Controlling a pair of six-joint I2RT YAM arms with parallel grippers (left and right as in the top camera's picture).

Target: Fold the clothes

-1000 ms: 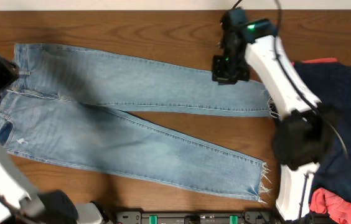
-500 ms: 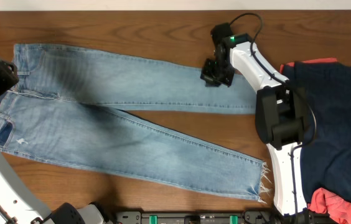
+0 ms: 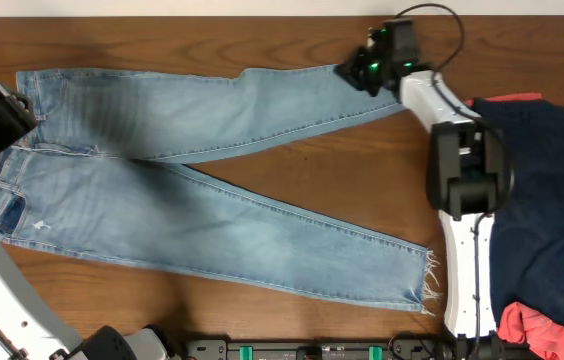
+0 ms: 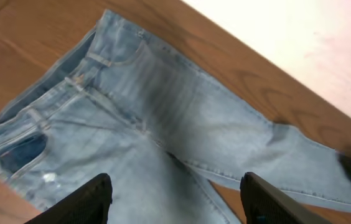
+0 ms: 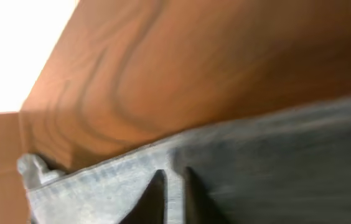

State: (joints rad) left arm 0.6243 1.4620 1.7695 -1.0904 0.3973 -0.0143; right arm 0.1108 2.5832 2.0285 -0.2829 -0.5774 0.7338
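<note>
The right jaws are nearly shut at the far leg of the faded light-blue denim jeans (image 3: 162, 190) on the brown wooden table (image 3: 262, 38) (left jaws gape wide, empty).

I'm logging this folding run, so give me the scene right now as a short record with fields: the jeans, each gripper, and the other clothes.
jeans: light-blue denim jeans spread flat on the wooden table, waist on the left arm's side, legs splayed toward the right arm's side
upper leg: its end loose under the right gripper, near the table's far edge
lower leg: frayed hem lying free
left gripper: open, over the waist end, nothing between its fingers
other clothes: dark navy garment and coral-red fabric, heaped by the right arm
</note>
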